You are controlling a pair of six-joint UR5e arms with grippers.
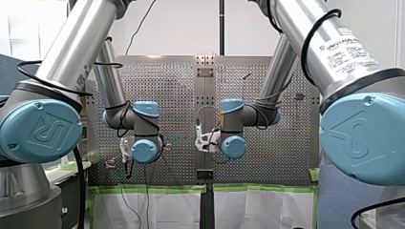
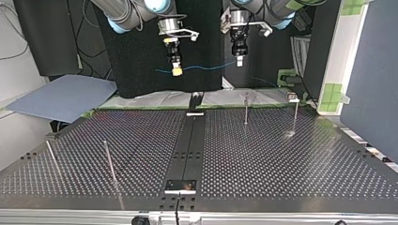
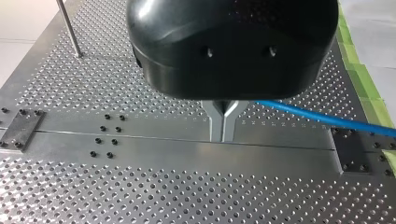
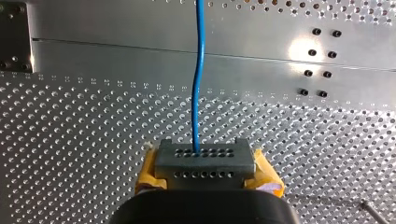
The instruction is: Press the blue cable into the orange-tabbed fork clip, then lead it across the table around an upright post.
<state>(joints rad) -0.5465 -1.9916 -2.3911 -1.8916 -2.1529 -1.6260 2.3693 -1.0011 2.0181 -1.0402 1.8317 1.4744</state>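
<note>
The blue cable (image 2: 206, 68) hangs stretched between both grippers, high above the table's far edge in the top view. My right gripper (image 2: 176, 70), with yellow pads, is shut on it at that view's left. My left gripper (image 2: 239, 60) grips the other end. In the left wrist view the metal fingers (image 3: 223, 135) are pressed together and the blue cable (image 3: 322, 117) leaves them sideways. In the right wrist view the blue cable (image 4: 200, 84) runs straight ahead from my right gripper (image 4: 205, 161). No orange-tabbed clip can be made out.
Thin upright posts stand on the perforated table (image 2: 281, 159): two (image 2: 245, 108) (image 2: 295, 115) near the far edge, two (image 2: 110, 161) (image 2: 52, 159) nearer the camera. A dark centre rail (image 2: 187, 150) carries a small black fixture (image 2: 195, 101). Another post (image 3: 70, 28) shows beside my left gripper.
</note>
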